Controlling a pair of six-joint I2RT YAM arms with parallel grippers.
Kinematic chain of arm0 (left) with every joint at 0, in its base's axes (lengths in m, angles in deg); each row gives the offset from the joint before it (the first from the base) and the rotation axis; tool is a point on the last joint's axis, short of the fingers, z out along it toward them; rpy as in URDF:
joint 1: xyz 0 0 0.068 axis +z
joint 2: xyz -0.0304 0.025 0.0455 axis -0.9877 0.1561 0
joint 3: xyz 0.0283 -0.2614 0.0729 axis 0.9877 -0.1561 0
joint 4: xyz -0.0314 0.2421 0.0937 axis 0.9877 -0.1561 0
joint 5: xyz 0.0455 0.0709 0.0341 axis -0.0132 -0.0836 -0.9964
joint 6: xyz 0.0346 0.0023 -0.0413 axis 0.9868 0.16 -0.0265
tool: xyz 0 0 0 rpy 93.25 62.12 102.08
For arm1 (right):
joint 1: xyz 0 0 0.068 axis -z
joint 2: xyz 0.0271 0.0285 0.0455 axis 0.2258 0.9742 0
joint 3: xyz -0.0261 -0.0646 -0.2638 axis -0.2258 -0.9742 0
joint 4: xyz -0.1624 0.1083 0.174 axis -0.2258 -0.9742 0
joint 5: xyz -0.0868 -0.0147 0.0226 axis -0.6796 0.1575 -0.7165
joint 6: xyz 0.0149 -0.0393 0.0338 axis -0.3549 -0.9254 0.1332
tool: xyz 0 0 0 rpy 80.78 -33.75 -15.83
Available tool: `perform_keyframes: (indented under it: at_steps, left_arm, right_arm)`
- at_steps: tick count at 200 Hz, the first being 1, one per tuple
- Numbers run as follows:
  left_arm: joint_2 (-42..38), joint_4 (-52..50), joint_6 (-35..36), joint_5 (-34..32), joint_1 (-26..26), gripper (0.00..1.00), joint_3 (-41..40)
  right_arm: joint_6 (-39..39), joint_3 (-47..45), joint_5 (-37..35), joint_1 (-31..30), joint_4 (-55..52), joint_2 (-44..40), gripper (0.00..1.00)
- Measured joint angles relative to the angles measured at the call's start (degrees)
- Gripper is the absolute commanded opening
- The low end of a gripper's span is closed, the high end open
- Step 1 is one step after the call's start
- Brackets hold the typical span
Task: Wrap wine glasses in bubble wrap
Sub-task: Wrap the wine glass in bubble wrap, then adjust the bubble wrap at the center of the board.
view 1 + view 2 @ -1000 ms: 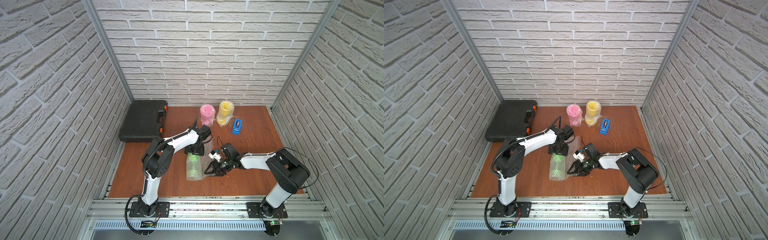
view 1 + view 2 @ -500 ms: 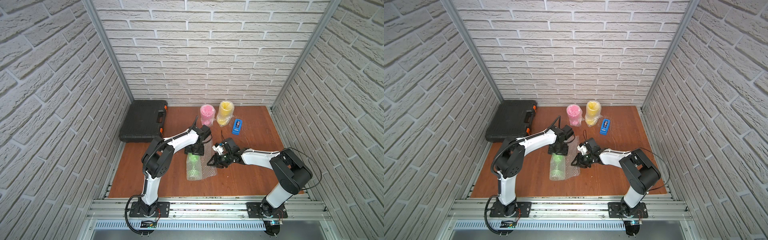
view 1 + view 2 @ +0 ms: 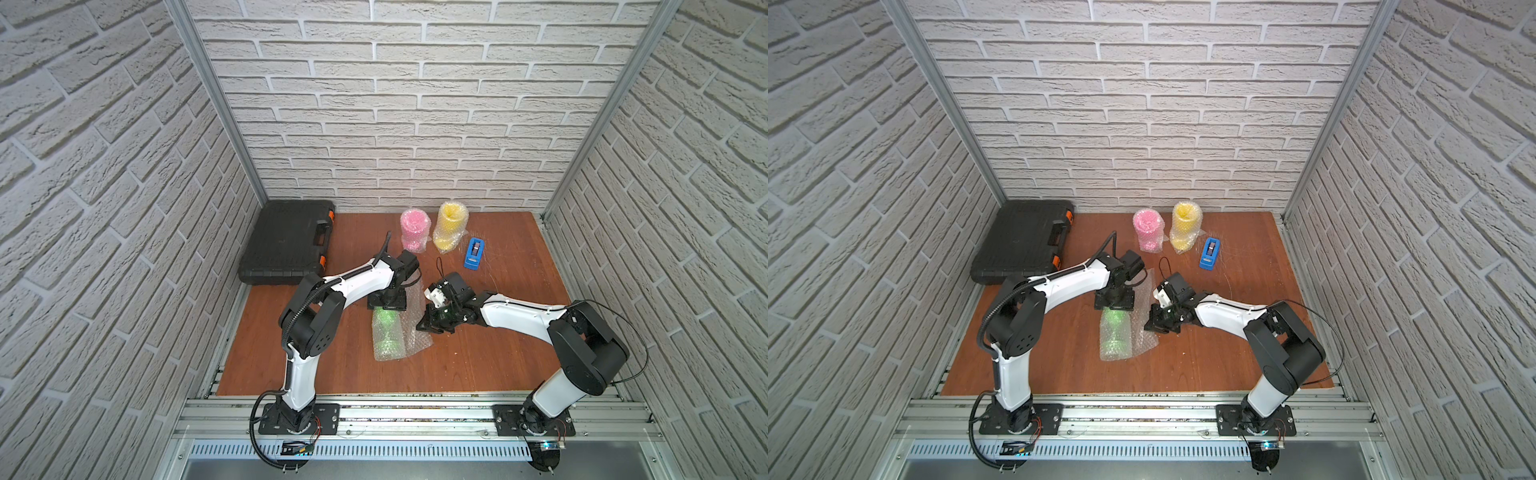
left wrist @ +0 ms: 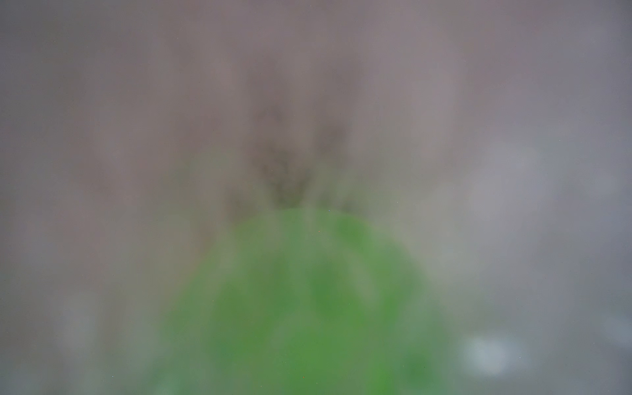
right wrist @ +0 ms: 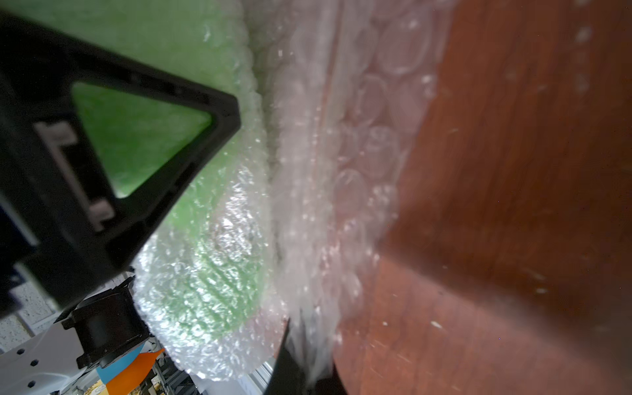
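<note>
1. Both top views are taking in the whole worktop [image 3: 478, 361]. The black case [image 3: 286, 241] is lying at the left edge. The pink goblet [image 3: 414, 230] and the yellow goblet [image 3: 449, 226] are standing wrapped, side by side, at the back. The blue tape dispenser [image 3: 473, 253] is sitting just right of them. The left wrist view is giving none of that, only the lime green goblet [image 4: 307, 307] as a green blur behind haze. The right wrist view is showing up close what is too small to make out from above: the single bubbles of the bubble wrap [image 5: 359, 154] and a black triangular finger [image 5: 160, 195] lying against the wrapped green goblet.

2. The lime green goblet is lying on its side mid-worktop, rolled in bubble wrap. Its far end is sitting under the left tool [image 3: 388, 307], and the rest is stretching toward the front edge. A loose flap of the wrap is spreading out to the goblet's right. The right tool [image 3: 432, 326] is sitting at that flap's right edge, near the goblet but apart from it.

3. The left tool is standing with its jaws wide, gripping the wrapped goblet's far end. The right tool is closed tight, its fingertips [image 5: 285, 371] pinching the edge of the loose flap low over the worktop.
</note>
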Motion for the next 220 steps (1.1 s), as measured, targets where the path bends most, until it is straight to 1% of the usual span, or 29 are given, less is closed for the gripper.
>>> perform_keyframes:
  at_steps: [40, 59, 74, 82, 96, 116, 135, 147, 175, 220]
  left_arm:
    - [-0.28, 0.55, -0.37, 0.37, 0.20, 0.67, -0.52]
    - [-0.50, 0.81, -0.44, 0.61, 0.33, 0.67, -0.87]
    - [-0.66, 0.98, -0.46, 1.01, 0.55, 0.67, -1.07]
    - [-0.72, 1.11, -0.50, 1.14, 0.61, 0.67, -1.18]
    - [-0.76, 1.29, -0.83, 1.22, 0.68, 0.67, -1.31]
    - [-0.83, 1.46, -1.33, 1.64, 0.90, 0.67, -1.40]
    - [-0.85, 1.53, -1.55, 1.88, 1.01, 0.67, -1.42]
    - [-1.03, 1.73, -1.64, 2.25, 1.18, 0.67, -1.64]
    - [-1.53, 2.47, -2.16, 3.80, 1.95, 0.68, -2.32]
    - [-2.97, 4.81, -3.54, 6.67, 2.82, 0.69, -4.50]
  right_arm:
    - [3.85, 3.37, -3.76, -6.60, 1.99, -1.18, 0.03]
    - [5.66, 4.02, -6.38, -8.39, 3.85, -1.60, 0.03]
    - [6.67, 4.02, -8.31, -9.40, 3.96, -1.64, 0.05]
    - [7.06, 4.02, -9.20, -9.88, 4.00, -1.64, 0.09]
    - [7.63, 4.02, -10.62, -10.82, 3.96, -1.64, 0.26]
    - [7.54, 4.94, -12.39, -12.79, 2.99, -1.64, 0.41]
    - [7.37, 6.19, -14.40, -14.99, 2.97, -1.64, 0.50]
    - [7.17, 6.91, -16.52, -16.39, 2.43, -1.64, 0.54]
    - [5.92, 9.81, -23.65, -19.96, -1.79, -1.09, 0.56]
    - [3.43, 15.06, -32.57, -24.02, -7.50, 3.21, 0.52]
